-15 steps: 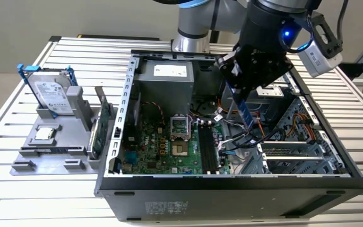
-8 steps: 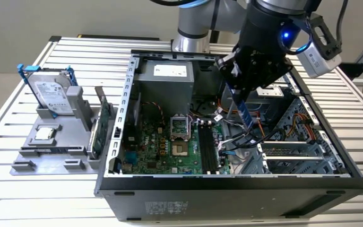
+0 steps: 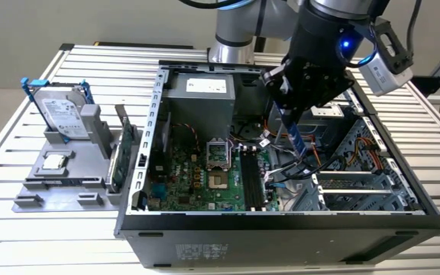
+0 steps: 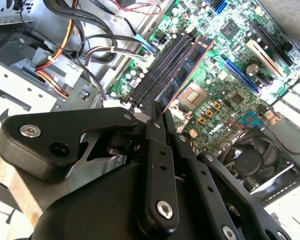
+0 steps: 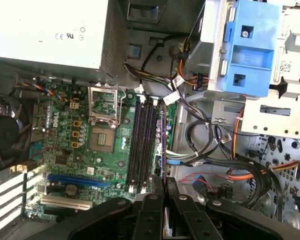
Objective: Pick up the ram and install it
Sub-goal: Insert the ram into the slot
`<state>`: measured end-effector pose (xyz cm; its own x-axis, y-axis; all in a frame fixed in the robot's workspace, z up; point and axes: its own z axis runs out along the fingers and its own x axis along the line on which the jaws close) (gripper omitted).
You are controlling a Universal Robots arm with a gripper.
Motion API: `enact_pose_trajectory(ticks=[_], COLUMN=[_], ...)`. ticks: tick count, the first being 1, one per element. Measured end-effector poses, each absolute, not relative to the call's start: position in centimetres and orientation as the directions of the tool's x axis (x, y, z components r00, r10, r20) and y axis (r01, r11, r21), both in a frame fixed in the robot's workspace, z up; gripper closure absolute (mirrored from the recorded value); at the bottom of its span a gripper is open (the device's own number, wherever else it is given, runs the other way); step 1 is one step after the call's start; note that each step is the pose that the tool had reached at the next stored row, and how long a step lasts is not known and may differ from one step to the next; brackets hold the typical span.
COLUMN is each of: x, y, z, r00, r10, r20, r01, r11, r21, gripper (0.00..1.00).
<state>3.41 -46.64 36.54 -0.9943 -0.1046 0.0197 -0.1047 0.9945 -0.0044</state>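
The jaws are closed tight on the upper end of the ram (image 3: 297, 134), which hangs tilted inside the open computer case (image 3: 281, 229). Its lower end is down among the loose cables (image 3: 293, 172), just to the exterior view's right of the black memory slots (image 3: 251, 177). In the second wrist view the ram (image 4: 190, 62) runs out from the jaws alongside those slots. I cannot tell whether it touches them.

The cable bundle crowds the space beside the slots. On the green motherboard (image 3: 185, 177), the open processor socket (image 3: 217, 152) sits on the slots' other side. A black fan (image 4: 262, 160) lies at the board's edge. Behind it all is the grey power supply (image 3: 204, 89), which has a white printed label on top. A blue drive bracket (image 5: 250, 45) is fixed in the metal bay past the cables.

Outside the case, toward the exterior view's left, a grey holder (image 3: 59, 189) rests on the slatted counter (image 3: 21, 235). It carries a silver hard drive (image 3: 61, 114) in a blue frame with a white label, and a green circuit card (image 3: 126, 146) standing on edge.
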Motion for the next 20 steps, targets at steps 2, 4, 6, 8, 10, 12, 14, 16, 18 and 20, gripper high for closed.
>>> enact_pose_trajectory(ticks=[2, 4, 6, 8, 10, 12, 14, 16, 18, 20], x=[3.41, 3.41, 3.41, 3.41, 3.41, 3.41, 3.41, 3.41, 3.41, 3.41], y=[-46.64, -46.64, -46.64, -46.64, -46.64, -46.64, -46.64, -46.64, -46.64, -46.64], z=[36.48, 36.44, 36.39, 36.35, 36.31, 36.27, 36.24, 36.19, 36.13, 36.07], r00=[-0.994, -0.994, -0.994, -0.995, -0.995, -0.995, -0.995, -0.995, -0.995, -0.995], r10=[-0.104, -0.104, -0.103, -0.103, -0.102, -0.102, -0.102, -0.101, -0.101, -0.100], r20=[0.020, 0.020, 0.020, 0.020, 0.020, 0.020, 0.020, 0.020, 0.020, 0.020], r01=[-0.104, -0.104, -0.103, -0.103, -0.103, -0.102, -0.102, -0.101, -0.101, -0.101], r11=[0.995, 0.995, 0.995, 0.995, 0.995, 0.995, 0.995, 0.995, 0.995, 0.995], r21=[-0.004, -0.004, -0.004, -0.004, -0.004, -0.004, -0.004, -0.004, -0.004, -0.004], gripper=[1.00, 1.00, 1.00, 1.00, 1.00, 1.00, 1.00, 1.00, 1.00, 1.00])
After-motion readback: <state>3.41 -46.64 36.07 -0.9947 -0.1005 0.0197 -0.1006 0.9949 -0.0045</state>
